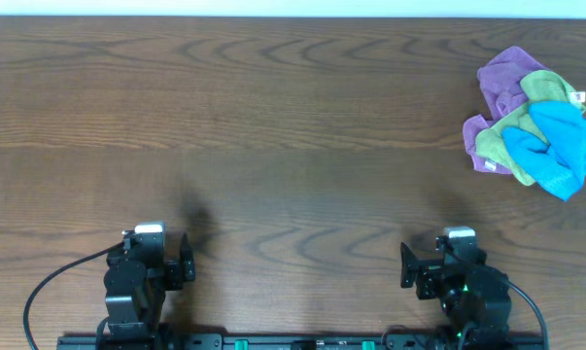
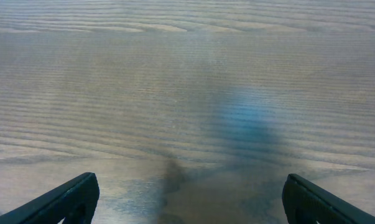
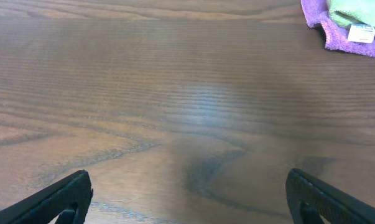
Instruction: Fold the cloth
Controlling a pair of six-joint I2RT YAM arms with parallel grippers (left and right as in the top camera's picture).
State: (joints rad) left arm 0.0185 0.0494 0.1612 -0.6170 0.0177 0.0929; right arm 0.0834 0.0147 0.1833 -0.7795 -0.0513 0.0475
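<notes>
A crumpled heap of cloths lies at the far right of the table: a purple cloth [image 1: 503, 78], a green cloth [image 1: 511, 126] and a blue cloth [image 1: 557, 144] bunched together. Its purple [image 3: 342, 36] and green [image 3: 355, 11] edge with a white tag shows at the top right of the right wrist view. My left gripper [image 1: 152, 255] is open and empty at the near left [image 2: 190, 199]. My right gripper [image 1: 446, 261] is open and empty at the near right [image 3: 187, 199], well short of the heap.
The brown wooden table [image 1: 273, 126] spans the whole view. A pale strip runs along its far edge [image 1: 293, 8]. The arm bases and a black rail [image 1: 302, 340] sit along the near edge.
</notes>
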